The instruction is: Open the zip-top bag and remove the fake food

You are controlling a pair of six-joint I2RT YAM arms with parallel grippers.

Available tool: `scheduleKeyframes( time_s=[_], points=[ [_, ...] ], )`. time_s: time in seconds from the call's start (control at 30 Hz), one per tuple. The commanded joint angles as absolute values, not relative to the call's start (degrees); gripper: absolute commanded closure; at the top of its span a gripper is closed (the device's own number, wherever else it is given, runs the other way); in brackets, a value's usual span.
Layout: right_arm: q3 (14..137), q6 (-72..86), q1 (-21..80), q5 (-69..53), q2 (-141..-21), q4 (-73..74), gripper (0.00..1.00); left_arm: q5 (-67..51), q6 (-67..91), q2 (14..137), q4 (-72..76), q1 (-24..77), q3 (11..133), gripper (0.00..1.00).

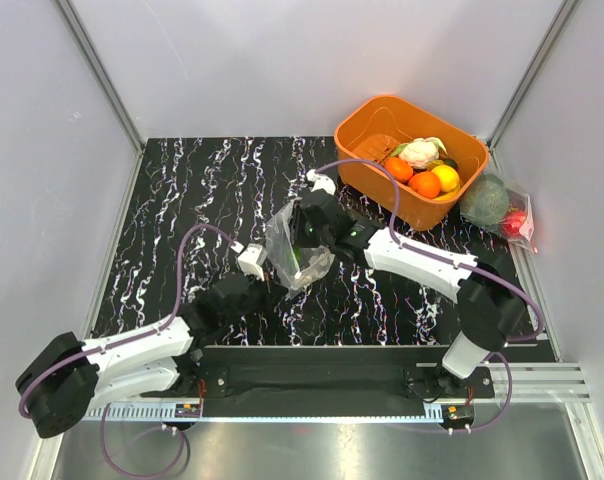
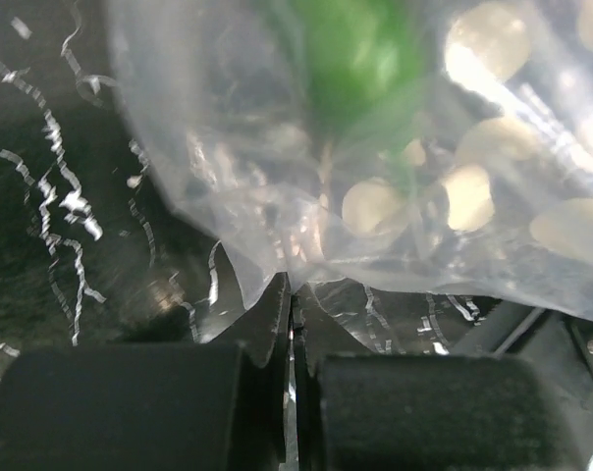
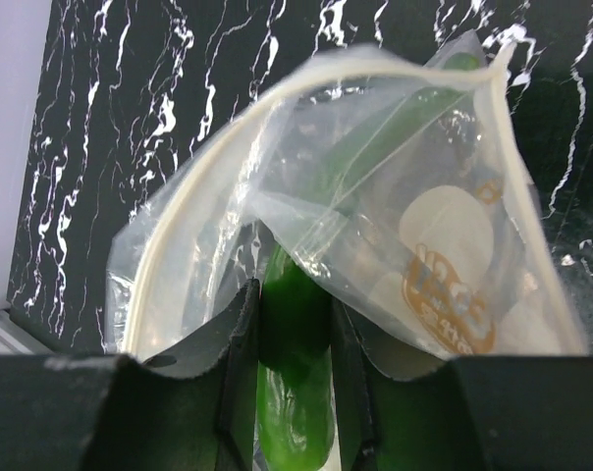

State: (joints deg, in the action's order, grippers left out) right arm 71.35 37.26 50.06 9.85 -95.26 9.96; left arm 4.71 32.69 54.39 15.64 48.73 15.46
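Note:
The zip-top bag (image 1: 300, 243), clear with pale round dots, hangs lifted over the dark marbled table between both grippers. Its mouth gapes wide in the right wrist view, the bag (image 3: 454, 245) bulging around my fingers. My right gripper (image 3: 295, 289) reaches into that mouth and is shut on the fake food, a long dark-green vegetable (image 3: 296, 324). My left gripper (image 2: 292, 294) is below the bag (image 2: 375, 186) and shut, pinching its lower edge. The green vegetable (image 2: 360, 59) shows blurred through the plastic. From above, the left gripper (image 1: 270, 275) is at the bag's lower left and the right gripper (image 1: 310, 225) at its top.
An orange basket (image 1: 374, 178) at the back right holds a white cauliflower (image 1: 419, 152), orange fruits (image 1: 425, 184) and a yellow piece (image 1: 445, 177). An undotted clear bag with a big green ball (image 1: 485, 200) lies to its right by the wall.

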Motion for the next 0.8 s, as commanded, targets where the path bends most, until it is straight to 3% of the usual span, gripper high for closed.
scheduleKeyframes(
  time_s=[0.0,0.5,0.77],
  points=[
    [75.67,36.13,48.43,10.37,-91.94,10.54,1.0,7.82,33.75,56.33,14.25,49.13,15.47,1.0],
    [80.51,33.4,45.09,-5.35,-88.16,22.75,1.0,12.3,34.45,64.42,6.33,49.13,22.58,1.0],
    [77.7,36.9,45.09,-4.92,-80.17,25.85,1.0,19.07,32.87,68.99,0.44,49.04,28.03,1.0]
  ],
)
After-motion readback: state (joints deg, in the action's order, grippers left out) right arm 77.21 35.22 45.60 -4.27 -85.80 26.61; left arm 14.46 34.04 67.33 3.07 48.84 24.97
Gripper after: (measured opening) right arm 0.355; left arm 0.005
